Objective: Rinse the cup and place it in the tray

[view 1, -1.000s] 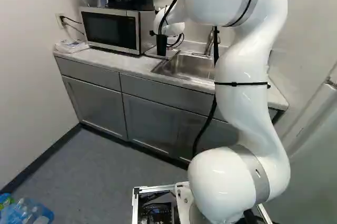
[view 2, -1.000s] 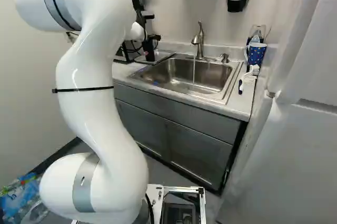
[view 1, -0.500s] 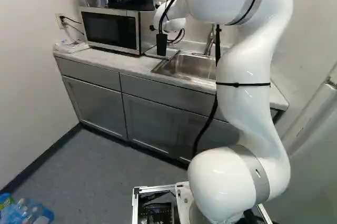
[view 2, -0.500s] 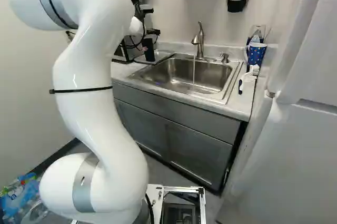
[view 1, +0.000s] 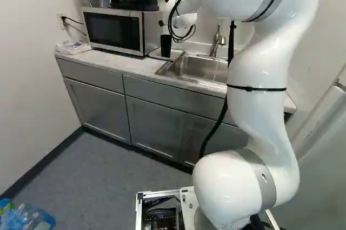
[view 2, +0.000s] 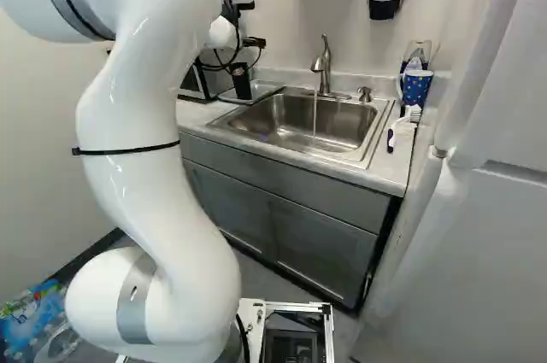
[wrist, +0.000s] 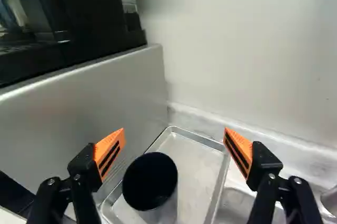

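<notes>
- Find dark, smooth, cylindrical cup (wrist: 151, 184) upright in shallow rectangular silver metal tray (wrist: 197, 168), mouth upward, nearer the microwave-side edge than the sink-side one.
- Judge placing as done: cup on tray, out of any grip.
- Cannot confirm rinsing from these views; no telling wet from dry on cup's surface. Note thin stream of water (view 2: 314, 115) falling from curved, brushed-metal faucet (view 2: 324, 68) into rectangular stainless-steel sink (view 2: 291, 124), in keeping with a rinse (though hardly proof of one).
- Reckon very little left: taking black two-finger gripper (wrist: 175, 129) well clear of cup. Would count running water as a loose end, though not named in task.
- See gripper spread wide, orange wedge-shaped pads (wrist: 109, 153) well apart, with no object clamped between. Make out a gap from cup to each pad; detect no touch on tray or on boxy silver microwave with black door (view 1: 113, 30), just beside tray.
- Place cup ahead of gripper, off-centre toward the finger on microwave side. Best back straight off before any sideways swing of thick, glossy white arm (view 2: 154, 124); could otherwise clip rim and tip cup.
- Spot also blue patterned cup with handle (view 2: 416, 87) at right of right base view, beyond sink. Take as no part of this job.
</notes>
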Controlling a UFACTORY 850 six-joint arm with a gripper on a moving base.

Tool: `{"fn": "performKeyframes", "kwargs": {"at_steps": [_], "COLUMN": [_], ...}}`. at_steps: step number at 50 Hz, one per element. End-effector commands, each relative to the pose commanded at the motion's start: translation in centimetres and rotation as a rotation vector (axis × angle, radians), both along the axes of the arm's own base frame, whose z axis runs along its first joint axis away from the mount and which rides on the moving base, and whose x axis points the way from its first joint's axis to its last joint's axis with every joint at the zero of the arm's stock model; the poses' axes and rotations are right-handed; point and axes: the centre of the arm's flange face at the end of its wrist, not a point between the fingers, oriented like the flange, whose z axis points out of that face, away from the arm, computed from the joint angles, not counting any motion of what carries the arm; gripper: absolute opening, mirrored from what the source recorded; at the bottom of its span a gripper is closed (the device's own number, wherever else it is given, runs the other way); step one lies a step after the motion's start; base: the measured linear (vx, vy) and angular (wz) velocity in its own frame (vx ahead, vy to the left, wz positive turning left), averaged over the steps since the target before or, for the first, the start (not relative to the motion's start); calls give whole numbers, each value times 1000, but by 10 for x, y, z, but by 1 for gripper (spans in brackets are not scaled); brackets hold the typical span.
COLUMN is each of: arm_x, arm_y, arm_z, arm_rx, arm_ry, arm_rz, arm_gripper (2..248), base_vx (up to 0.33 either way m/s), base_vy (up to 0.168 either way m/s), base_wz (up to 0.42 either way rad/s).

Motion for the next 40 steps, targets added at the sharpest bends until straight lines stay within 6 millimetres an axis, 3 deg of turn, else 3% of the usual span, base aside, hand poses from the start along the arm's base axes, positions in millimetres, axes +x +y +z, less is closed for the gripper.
{"fn": "performKeyframes", "kwargs": {"at_steps": [22,40], "arm_x": [-20,-37], "arm_y": [-36,-65], "arm_z": [27,29], "arm_rx": [1,1], "arm_ry": [-34,-28], "arm_rz": [-52,-97], "arm_gripper": [247,247], "base_vx": [0,0], "base_vy": [0,0], "base_wz": [0,0]}}
